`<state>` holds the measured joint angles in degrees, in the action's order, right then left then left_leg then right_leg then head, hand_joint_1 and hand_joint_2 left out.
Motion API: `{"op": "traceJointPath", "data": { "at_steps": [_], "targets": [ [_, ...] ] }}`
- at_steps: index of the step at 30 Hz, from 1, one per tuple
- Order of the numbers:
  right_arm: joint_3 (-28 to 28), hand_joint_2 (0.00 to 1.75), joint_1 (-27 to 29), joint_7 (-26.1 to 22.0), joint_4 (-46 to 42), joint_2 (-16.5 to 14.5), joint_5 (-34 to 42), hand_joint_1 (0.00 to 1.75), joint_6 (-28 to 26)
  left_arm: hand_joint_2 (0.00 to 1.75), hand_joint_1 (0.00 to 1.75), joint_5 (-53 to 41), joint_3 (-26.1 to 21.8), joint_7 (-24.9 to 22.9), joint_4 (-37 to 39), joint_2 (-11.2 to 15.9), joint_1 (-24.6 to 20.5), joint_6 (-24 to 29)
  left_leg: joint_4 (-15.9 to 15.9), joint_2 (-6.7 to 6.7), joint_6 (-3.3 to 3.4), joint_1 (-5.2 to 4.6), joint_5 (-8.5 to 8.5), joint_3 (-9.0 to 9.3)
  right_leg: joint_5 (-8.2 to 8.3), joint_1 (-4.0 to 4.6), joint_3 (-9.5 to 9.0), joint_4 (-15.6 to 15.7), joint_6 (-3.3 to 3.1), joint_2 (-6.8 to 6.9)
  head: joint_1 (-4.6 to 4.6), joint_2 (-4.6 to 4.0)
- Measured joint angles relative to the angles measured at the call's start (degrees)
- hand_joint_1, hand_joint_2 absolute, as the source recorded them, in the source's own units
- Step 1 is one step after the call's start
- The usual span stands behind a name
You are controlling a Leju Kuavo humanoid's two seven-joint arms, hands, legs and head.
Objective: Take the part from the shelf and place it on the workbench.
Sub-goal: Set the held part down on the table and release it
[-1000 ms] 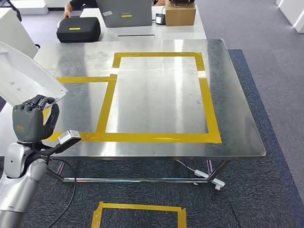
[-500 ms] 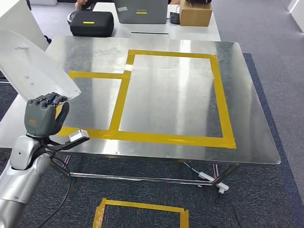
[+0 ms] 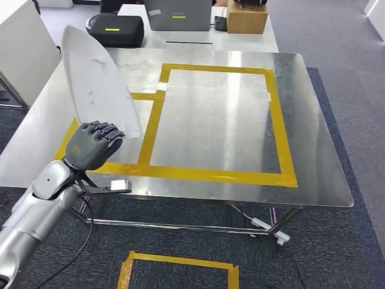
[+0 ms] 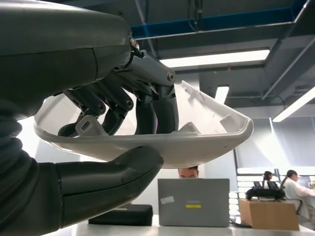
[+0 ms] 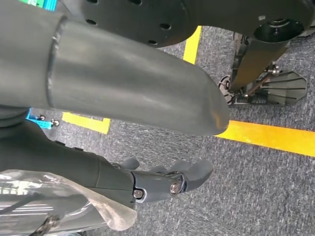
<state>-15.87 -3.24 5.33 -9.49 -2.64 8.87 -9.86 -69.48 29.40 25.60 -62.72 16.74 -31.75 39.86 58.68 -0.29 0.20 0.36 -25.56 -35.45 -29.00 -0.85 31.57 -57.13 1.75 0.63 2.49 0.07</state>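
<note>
1. The workbench (image 3: 218,120), a steel table marked with yellow tape (image 3: 200,174), lies ahead of the robot; since half a second ago the view has barely shifted, so the walking-in looks about done.
2. The part (image 3: 97,90), a white curved shell, now stands tilted up over the bench's smaller taped box at about 9 o'clock. Half a second ago it hung flatter, out past the bench's edge at 9 o'clock. I judge the carry nearly over and the set-down next.
3. The left hand (image 3: 93,146) grips the part's near end: in the left wrist view its fingers (image 4: 111,101) curl inside the shell and the thumb (image 4: 111,172) presses underneath.
4. The right hand (image 5: 171,184) hangs over the carpet with fingers apart, holding nothing.
5. A laptop (image 3: 178,15), a black case (image 3: 115,30) and a cardboard box (image 3: 247,17) sit on the desk at 12 o'clock.
</note>
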Motion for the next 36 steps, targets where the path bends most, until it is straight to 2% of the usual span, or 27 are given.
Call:
{"op": "traceJointPath", "data": {
  "at_steps": [5,7,11,13,21,36],
  "targets": [
    [0.0,0.0,-0.1,-0.04,0.01,0.0,-0.11,0.0,0.02,1.75,1.75,2.73,3.82,-0.11,4.64,-1.07,-3.25,-2.55,-0.03,0.01,-0.01,0.02,0.04,0.0,0.0,0.04,0.04,-0.05,0.0,-0.04,0.01,0.0],
    [0.0,0.0,-0.12,-0.12,0.01,0.0,-0.18,0.0,0.09,1.75,1.75,4.78,5.27,-0.45,6.62,-1.51,-4.81,-5.82,-0.04,0.01,-0.01,0.02,0.04,0.0,0.0,0.04,0.04,-0.05,0.0,-0.02,0.0,0.0],
    [0.0,0.0,-0.17,-0.22,0.02,0.0,-0.26,0.0,0.21,1.75,1.75,10.43,7.97,-1.8,11.64,-2.92,-8.47,-15.64,-0.04,0.01,-0.01,0.02,0.04,0.0,0.0,0.04,0.03,-0.05,0.0,-0.03,0.0,0.0],
    [0.0,0.0,-0.15,-0.22,0.02,0.0,-0.26,0.0,0.23,1.75,1.75,12.42,8.57,-2.26,13.77,-3.74,-9.91,-18.54,-0.04,0.01,0.0,0.02,0.05,0.0,0.01,0.03,0.03,-0.05,0.01,-0.05,-0.01,0.0],
    [0.0,0.0,-0.14,-0.22,0.02,0.0,-0.26,0.0,0.26,1.75,1.75,13.94,9.77,-3.01,18.08,-5.45,-12.73,-20.97,-0.04,0.01,0.0,0.01,0.04,-0.01,0.01,0.03,0.03,-0.05,0.01,-0.04,0.0,0.0],
    [0.02,0.0,0.16,0.33,0.02,0.0,-0.2,0.0,0.45,1.75,1.75,11.53,13.77,-12.62,26.57,-5.86,-22.03,-34.6,-0.04,0.01,0.01,0.02,0.08,-0.01,0.02,0.05,0.02,-0.08,0.01,-0.03,0.0,0.0]
  ]
}}
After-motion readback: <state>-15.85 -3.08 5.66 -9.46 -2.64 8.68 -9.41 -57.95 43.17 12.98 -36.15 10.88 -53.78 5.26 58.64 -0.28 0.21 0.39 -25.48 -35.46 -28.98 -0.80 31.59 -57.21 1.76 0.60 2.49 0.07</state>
